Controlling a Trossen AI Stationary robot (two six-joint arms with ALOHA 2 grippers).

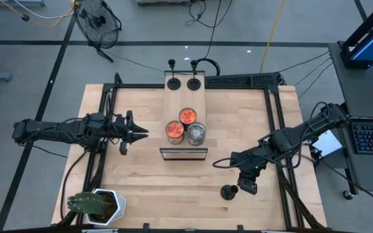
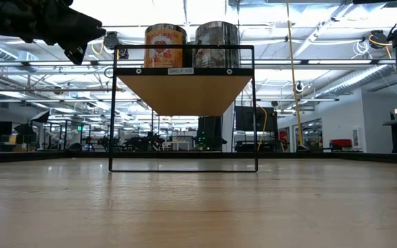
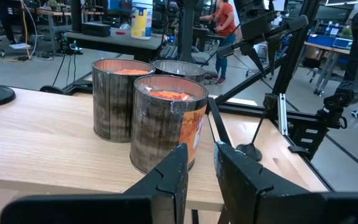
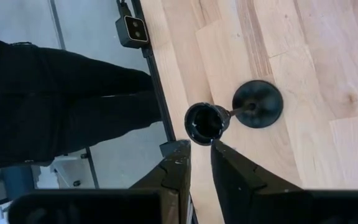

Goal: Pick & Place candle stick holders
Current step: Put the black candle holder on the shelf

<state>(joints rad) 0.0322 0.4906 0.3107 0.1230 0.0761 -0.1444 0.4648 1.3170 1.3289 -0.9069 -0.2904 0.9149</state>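
Two black candle stick holders (image 1: 172, 83) (image 1: 193, 83) stand on their disc bases at the far end of the raised wooden shelf (image 1: 184, 97). A third holder (image 1: 227, 192) stands on its base on the table near the right front. In the right wrist view its cup top (image 4: 204, 122) and its disc base (image 4: 258, 104) show from above. My right gripper (image 4: 199, 160) hovers just beside and above this holder, pointing down, fingers shut and empty. My left gripper (image 1: 142, 133) is part open and empty, held level to the left of the shelf and pointing at the jars (image 3: 166, 124).
Three round jars (image 1: 188, 116) (image 1: 175, 132) (image 1: 196, 133) stand on the near half of the shelf. A potted plant (image 1: 99, 204) sits at the near left corner. A person's dark legs (image 4: 55, 93) stand by the table's edge. Bare tabletop lies between the shelf and the front edge.
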